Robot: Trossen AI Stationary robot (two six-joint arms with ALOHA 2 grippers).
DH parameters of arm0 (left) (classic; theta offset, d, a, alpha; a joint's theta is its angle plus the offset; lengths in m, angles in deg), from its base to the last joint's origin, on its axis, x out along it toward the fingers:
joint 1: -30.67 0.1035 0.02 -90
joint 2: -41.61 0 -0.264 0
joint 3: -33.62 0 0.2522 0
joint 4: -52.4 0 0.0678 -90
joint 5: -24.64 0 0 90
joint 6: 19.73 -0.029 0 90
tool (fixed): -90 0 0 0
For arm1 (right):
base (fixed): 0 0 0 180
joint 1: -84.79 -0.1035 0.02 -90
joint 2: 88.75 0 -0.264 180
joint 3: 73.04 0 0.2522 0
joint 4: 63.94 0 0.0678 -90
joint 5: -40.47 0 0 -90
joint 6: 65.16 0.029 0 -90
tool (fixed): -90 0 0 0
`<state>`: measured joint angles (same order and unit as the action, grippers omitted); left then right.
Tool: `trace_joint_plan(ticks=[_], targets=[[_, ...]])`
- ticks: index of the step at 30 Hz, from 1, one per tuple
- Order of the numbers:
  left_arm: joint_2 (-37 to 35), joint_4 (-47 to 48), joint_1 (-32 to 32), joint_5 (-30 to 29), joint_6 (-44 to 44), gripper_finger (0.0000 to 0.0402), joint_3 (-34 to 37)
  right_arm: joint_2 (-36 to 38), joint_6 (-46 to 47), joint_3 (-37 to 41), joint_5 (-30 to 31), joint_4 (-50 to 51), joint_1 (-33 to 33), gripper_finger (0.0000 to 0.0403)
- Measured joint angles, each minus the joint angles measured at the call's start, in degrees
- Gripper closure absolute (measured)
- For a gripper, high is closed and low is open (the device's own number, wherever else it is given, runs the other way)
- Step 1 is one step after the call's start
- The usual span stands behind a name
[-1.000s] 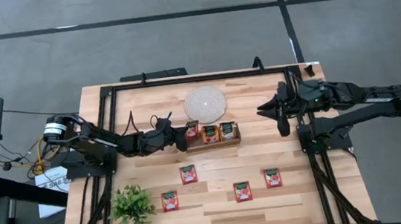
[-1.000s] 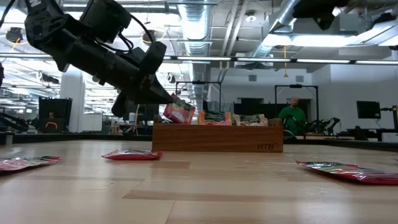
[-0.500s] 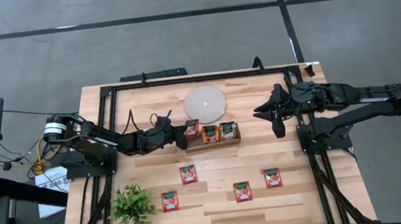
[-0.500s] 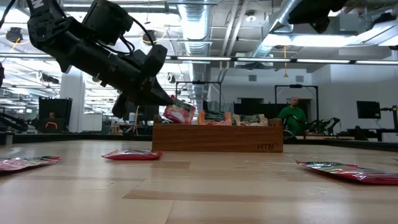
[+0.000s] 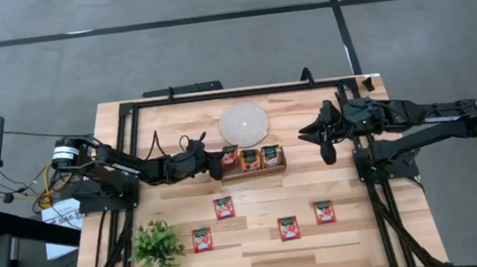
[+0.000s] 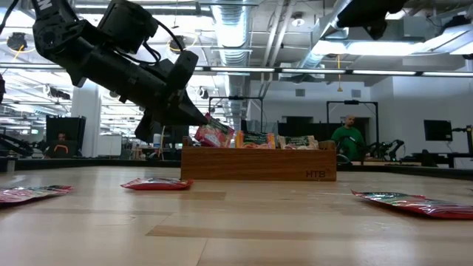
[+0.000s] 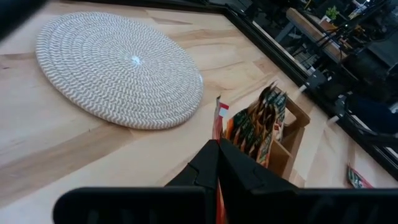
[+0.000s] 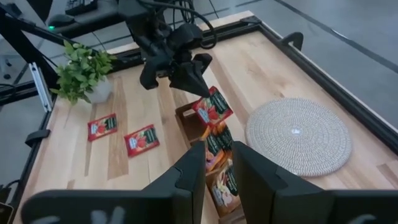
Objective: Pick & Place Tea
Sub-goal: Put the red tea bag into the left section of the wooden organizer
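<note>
High view: the left gripper [image 5: 215,160] is clamped on a red tea sachet [image 5: 228,155] and holds it tilted over the end compartment of the wooden tray [image 5: 253,173] nearest the left arm. Two further sachets stand in the tray's other compartments [image 5: 249,159] [image 5: 269,156]. The round woven mat [image 5: 244,123] lies just beside the tray, on its far side. Four loose sachets rest flat on the table [image 5: 357,245] toward its near edge, apart from one another [image 5: 223,207] [image 5: 202,239] [image 5: 289,228] [image 5: 324,212]. A small potted plant [image 5: 157,245] stands near the left front corner.

Low view: the held sachet sits at the tray's upper rim, pinched at the fingertips [image 6: 201,117] of the left gripper. A person [image 6: 345,138] is seen in the room behind.

Right wrist view: the right gripper [image 8: 215,160] hangs above the table on the tray's right, its fingers slightly apart and holding nothing.
</note>
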<state>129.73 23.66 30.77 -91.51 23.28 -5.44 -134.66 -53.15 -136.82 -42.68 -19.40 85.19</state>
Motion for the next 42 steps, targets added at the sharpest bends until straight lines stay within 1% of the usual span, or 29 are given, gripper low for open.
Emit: trace_joint_plan(ticks=[8, 11, 14, 19, 23, 26, 30, 35, 37, 40, 42], targets=[[0.00, 0.48, -0.07, 1.03, 0.00, 0.0401, -0.02, -0.24, 0.04, 0.00, 0.00, -0.08, 0.00, 0.0331], [0.00, 0.76, -0.07, 1.07, -0.01, 0.0394, -0.02, -0.31, 0.05, 0.00, 0.00, -0.03, 0.00, 0.0331], [0.00, 1.51, -0.07, 1.08, -0.01, 0.0378, -0.02, -0.26, 0.07, 0.00, 0.00, -0.05, 0.00, 0.0331], [0.00, 2.51, -0.07, 1.33, -0.08, 0.0338, -0.02, -0.28, 0.11, 0.00, 0.00, -0.05, 0.00, 0.0331], [0.00, 2.62, -0.07, 2.54, -2.35, 0.0312, -0.02, -0.28, 0.13, 0.00, 0.00, -0.05, 0.00, 0.0331], [-0.46, 2.69, -0.07, 2.60, -4.64, 0.0302, -0.02, -0.28, 0.15, 0.00, 0.00, -0.05, 0.00, 0.0331], [-3.60, 3.97, -0.07, 2.64, -7.98, 0.0298, -0.02, -0.26, 0.15, 0.00, 0.00, -0.05, 0.00, 0.0331], [-11.91, 12.89, -0.07, 2.73, -10.40, 0.0298, -0.07, -0.26, 0.13, 0.00, -0.20, -0.05, 0.02, 0.0331], [-15.63, 16.86, -0.07, 4.89, -9.29, 0.0298, -0.07, -0.26, 0.11, 0.00, -0.48, -0.03, 0.02, 0.0331], [-20.50, 19.38, -0.13, 14.38, -4.20, 0.0298, -0.07, -0.26, 0.07, 0.00, -0.52, 0.00, 0.02, 0.0331], [-22.04, 19.73, -0.81, 20.82, -0.97, 0.0298, -0.07, -0.26, -0.13, 0.00, -0.60, 0.00, 0.00, 0.0331]])
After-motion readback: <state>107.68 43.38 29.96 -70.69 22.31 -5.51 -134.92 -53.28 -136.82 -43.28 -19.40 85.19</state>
